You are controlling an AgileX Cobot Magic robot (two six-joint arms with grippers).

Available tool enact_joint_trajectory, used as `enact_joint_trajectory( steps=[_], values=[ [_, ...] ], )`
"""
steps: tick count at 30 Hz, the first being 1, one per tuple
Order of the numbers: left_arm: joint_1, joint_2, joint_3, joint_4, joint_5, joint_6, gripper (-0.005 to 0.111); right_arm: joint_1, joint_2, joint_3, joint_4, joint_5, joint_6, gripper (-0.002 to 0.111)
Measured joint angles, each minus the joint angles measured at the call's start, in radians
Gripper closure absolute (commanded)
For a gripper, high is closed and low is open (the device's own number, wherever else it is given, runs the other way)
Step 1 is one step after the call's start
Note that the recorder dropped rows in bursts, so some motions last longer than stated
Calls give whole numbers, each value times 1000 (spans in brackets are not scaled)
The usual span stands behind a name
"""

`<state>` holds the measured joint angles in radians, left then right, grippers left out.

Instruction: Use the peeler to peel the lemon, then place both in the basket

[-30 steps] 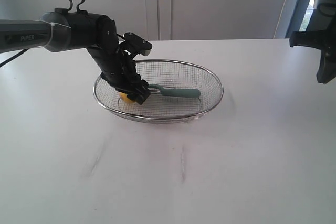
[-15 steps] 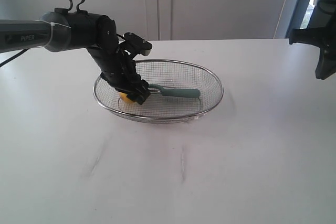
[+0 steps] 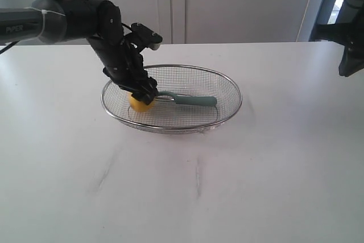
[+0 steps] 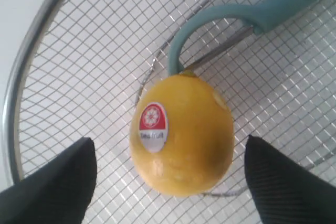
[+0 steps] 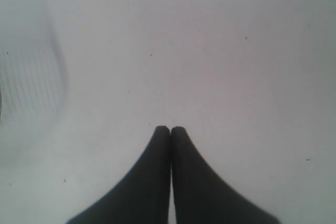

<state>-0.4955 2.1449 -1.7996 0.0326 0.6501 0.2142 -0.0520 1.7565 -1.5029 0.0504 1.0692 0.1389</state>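
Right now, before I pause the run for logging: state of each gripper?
Left gripper: open, straddling the lemon, not touching it.
Right gripper: shut, empty, above the table.

Left pincer agape, low; right pincer closed, aloft.

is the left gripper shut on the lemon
No, the left gripper is open, its fingers standing clear on either side of the lemon.

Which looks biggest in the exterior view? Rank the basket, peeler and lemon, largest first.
1. Wire mesh basket, clearly largest.
2. Teal peeler, lying inside it.
3. Lemon, smallest, partly covered by the left gripper.
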Motion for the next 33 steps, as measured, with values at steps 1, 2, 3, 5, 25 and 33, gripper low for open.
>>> enact_joint_trajectory(
  steps=[1,2,3,5,25,33],
  values=[
    [0,-4,0,10,10,0,27,0,0,0,0,-9,0,108],
    [0,-13,0,17,22,0,27,0,0,0,0,-14,0,108],
    [0,-18,0,19,33,0,28,0,0,0,0,-18,0,108],
    [0,-33,0,21,62,0,28,0,0,0,0,-28,0,108],
    [0,-141,0,39,282,-13,104,0,0,0,0,-74,0,108],
    [0,-201,0,39,365,-68,107,0,0,0,3,52,0,108]
  ],
)
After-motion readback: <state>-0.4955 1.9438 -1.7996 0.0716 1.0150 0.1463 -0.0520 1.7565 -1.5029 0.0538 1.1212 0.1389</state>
